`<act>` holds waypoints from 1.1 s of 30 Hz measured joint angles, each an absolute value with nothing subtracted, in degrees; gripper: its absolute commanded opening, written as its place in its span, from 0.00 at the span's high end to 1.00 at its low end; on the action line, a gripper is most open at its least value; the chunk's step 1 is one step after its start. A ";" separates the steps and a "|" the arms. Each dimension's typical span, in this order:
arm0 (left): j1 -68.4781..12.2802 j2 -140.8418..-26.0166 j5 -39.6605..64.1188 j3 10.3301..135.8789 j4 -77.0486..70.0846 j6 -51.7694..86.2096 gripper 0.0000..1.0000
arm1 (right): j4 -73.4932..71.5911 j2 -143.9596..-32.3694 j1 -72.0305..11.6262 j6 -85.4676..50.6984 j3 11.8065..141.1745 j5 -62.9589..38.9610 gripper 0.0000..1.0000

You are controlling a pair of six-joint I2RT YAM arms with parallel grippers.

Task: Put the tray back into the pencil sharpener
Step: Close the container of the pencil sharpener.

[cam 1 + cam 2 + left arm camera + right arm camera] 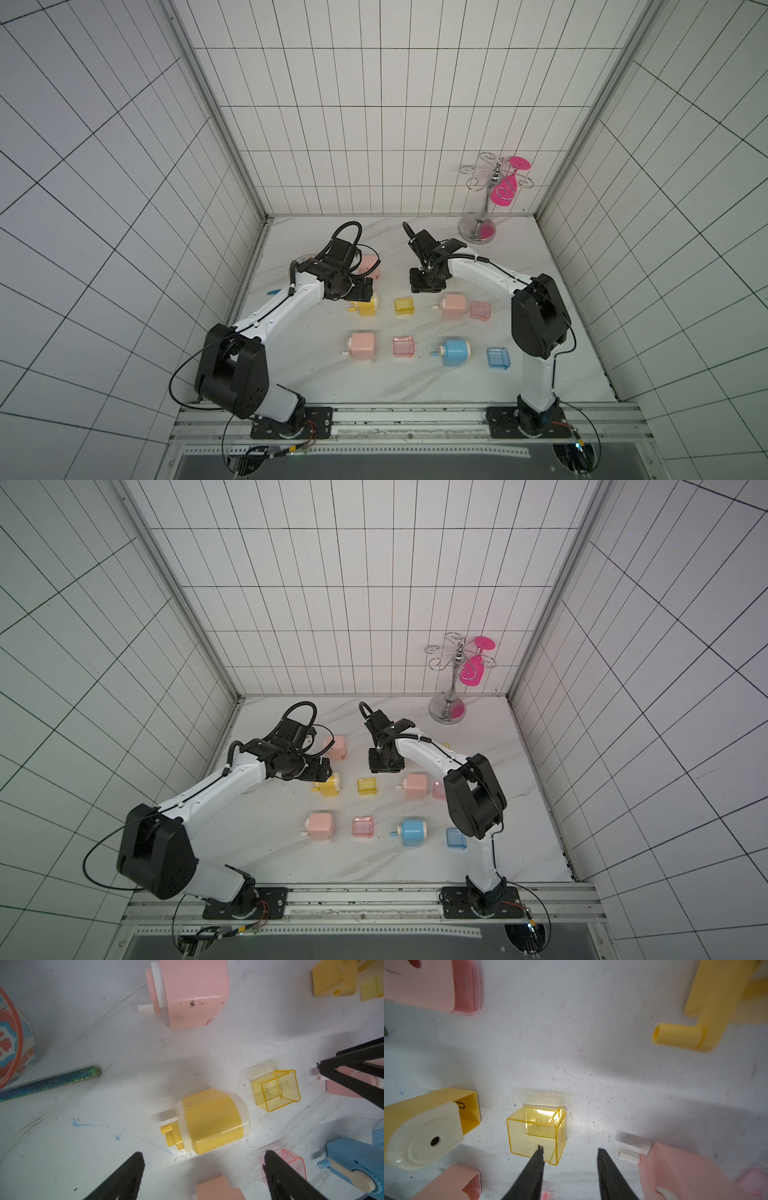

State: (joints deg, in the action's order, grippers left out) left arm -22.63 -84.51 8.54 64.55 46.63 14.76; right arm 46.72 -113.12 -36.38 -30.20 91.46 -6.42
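Note:
The yellow pencil sharpener [368,308] [330,786] lies on its side on the marble table, with its empty slot [470,1111] facing the clear yellow tray [404,306] [367,786]. The tray [276,1091] [536,1132] sits a short gap to the sharpener's right. My left gripper [360,291] [204,1159] hangs open just over the sharpener [212,1120], touching nothing. My right gripper [426,284] [571,1153] is open above the table behind the tray. One of its fingertips [538,1157] overlaps the tray's near wall in the right wrist view. Nothing sits between its fingers.
Pink sharpeners [453,305] [362,345] [370,266], pink trays [480,310] [404,347], a blue sharpener [455,352] and a blue tray [498,358] stand around. A glass rack [478,228] is at the back right. A patterned bowl [12,1047] and a glittery stick [49,1082] lie left. Another yellow sharpener [720,1001] is nearby.

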 measured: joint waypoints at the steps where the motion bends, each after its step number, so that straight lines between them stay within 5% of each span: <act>1: -22.59 -84.51 9.06 64.40 46.39 14.79 0.07 | 46.50 -113.32 -36.38 -30.41 91.42 -6.66 0.58; 33: -20.84 -84.51 15.57 61.36 44.36 14.98 0.07 | 43.83 -113.89 -39.13 -32.34 87.57 -7.94 0.66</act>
State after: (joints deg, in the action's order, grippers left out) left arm -20.84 -84.51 15.57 61.36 44.36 14.98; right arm 43.83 -113.89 -39.13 -32.34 87.57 -7.94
